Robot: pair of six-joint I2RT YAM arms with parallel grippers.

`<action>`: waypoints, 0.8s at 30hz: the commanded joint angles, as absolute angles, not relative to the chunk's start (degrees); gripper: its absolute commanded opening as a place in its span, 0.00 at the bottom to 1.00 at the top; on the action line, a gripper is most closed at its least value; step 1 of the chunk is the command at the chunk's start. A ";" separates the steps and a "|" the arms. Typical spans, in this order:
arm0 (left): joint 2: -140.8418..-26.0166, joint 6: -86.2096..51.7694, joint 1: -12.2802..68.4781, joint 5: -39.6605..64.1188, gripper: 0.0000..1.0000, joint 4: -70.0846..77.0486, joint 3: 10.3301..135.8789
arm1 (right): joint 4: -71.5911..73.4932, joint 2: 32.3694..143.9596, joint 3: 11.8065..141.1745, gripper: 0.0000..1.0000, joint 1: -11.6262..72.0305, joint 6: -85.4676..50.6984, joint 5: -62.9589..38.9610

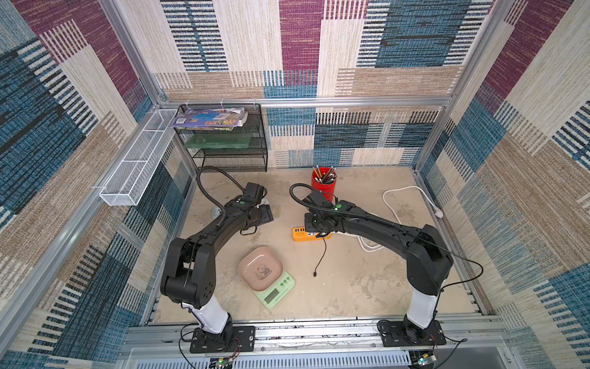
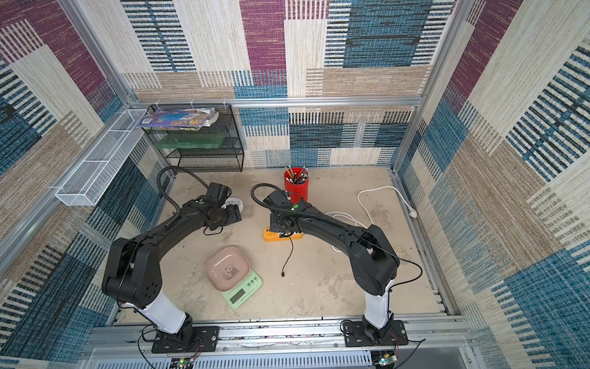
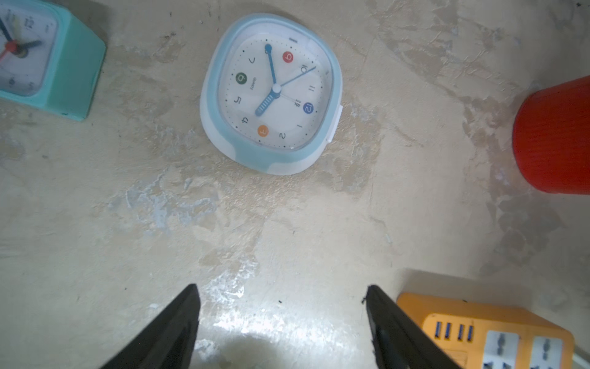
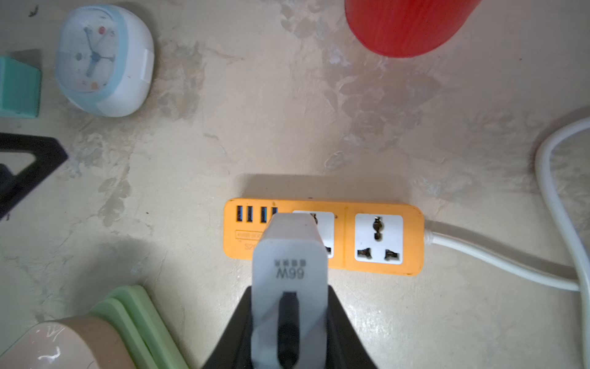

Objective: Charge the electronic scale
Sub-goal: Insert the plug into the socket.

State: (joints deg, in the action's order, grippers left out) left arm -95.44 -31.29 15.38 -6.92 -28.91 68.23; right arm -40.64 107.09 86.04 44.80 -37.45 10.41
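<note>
electronic scale [image 1: 274, 295] under pink bowl [image 1: 247, 265], pencils [image 1: 324, 174] in red cup [image 1: 323, 189]; right gripper [image 4: 289, 295] tight on white charger [image 4: 289, 249], left gripper [image 3: 282, 290] wide, empty

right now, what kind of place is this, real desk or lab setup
Probably a robot test cell staged as a desk: an aluminium frame lined with patterned carpet, robot arms bolted to a front rail, and props like a mesh file rack and red pencil cup.
</note>
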 commanded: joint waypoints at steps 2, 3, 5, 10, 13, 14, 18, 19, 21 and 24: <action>-94.49 -30.01 14.95 -8.33 0.82 -27.56 67.33 | -43.70 108.92 88.23 0.12 45.45 -39.22 14.87; -94.49 -29.83 14.94 -8.36 0.82 -27.51 67.23 | -44.06 109.39 88.65 0.12 45.45 -39.22 15.18; -94.47 -29.53 14.79 -8.30 0.82 -27.51 67.13 | -44.88 110.18 89.19 0.13 45.35 -39.47 15.29; -94.56 -29.36 14.50 -8.09 0.82 -26.96 66.68 | -46.36 112.24 90.73 0.13 45.46 -39.49 15.99; -94.60 -29.29 14.27 -8.09 0.82 -26.98 66.69 | -46.99 113.11 91.61 0.13 45.68 -39.66 15.40; -94.66 -29.27 14.25 -8.09 0.82 -26.98 66.79 | -47.04 113.37 91.94 0.13 45.87 -39.56 15.38; -94.75 -29.27 14.13 -7.83 0.82 -26.83 66.80 | -48.09 115.07 93.45 0.13 46.31 -39.31 14.81; -94.83 -29.25 14.15 -7.82 0.82 -26.81 66.71 | -48.40 115.36 93.75 0.13 46.43 -39.22 14.95; -94.75 -29.11 14.08 -7.83 0.82 -26.81 66.54 | -48.86 116.01 94.02 0.13 46.41 -39.12 15.13; -94.74 -29.03 14.02 -7.60 0.82 -26.55 66.27 | -49.61 116.66 94.28 0.13 46.32 -38.80 15.49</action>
State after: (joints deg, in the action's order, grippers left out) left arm -94.83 -29.78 14.13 -7.33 -27.38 66.52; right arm -47.86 115.81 93.89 46.28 -38.92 15.07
